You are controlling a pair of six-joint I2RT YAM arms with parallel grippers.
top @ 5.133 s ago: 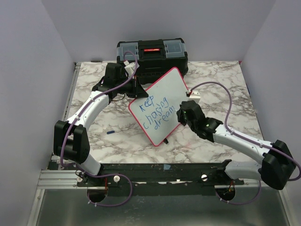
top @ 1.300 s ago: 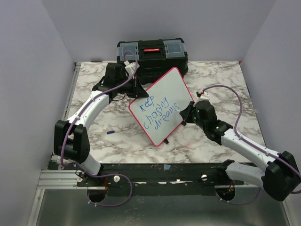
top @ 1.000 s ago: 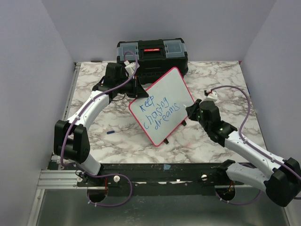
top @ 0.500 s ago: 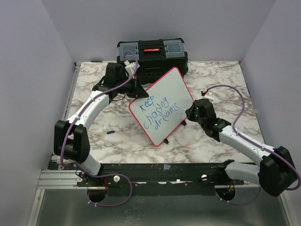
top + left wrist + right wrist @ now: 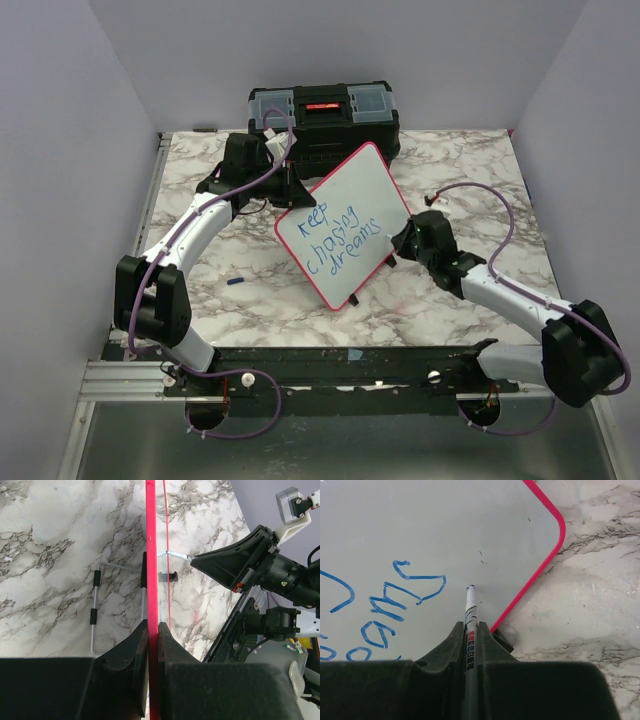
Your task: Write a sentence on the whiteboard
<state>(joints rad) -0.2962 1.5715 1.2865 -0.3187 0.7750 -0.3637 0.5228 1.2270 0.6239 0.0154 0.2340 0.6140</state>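
The whiteboard (image 5: 350,205) with a red rim stands tilted on the marble table. The sentence (image 5: 338,238) "keep chasing dreams" is on it in blue, in three slanted lines. My left gripper (image 5: 290,190) is shut on the board's red rim (image 5: 151,555) at its left corner, the jaws (image 5: 152,626) pinching it edge-on. My right gripper (image 5: 400,245) is shut on a grey marker (image 5: 470,611) at the board's right edge. The marker tip points at bare board (image 5: 445,525) just right of the last blue letter (image 5: 427,577). I cannot tell whether the tip touches.
A black toolbox (image 5: 323,110) stands at the back behind the board. A small blue cap (image 5: 236,282) lies on the table left of the board. A wire stand (image 5: 93,615) sits behind the board. The right arm (image 5: 240,565) shows beyond the rim.
The final "s" of "dreams" has been added since the earliest frame. My right gripper swung out to the right, then came back to the board's right edge. The left gripper has not moved.
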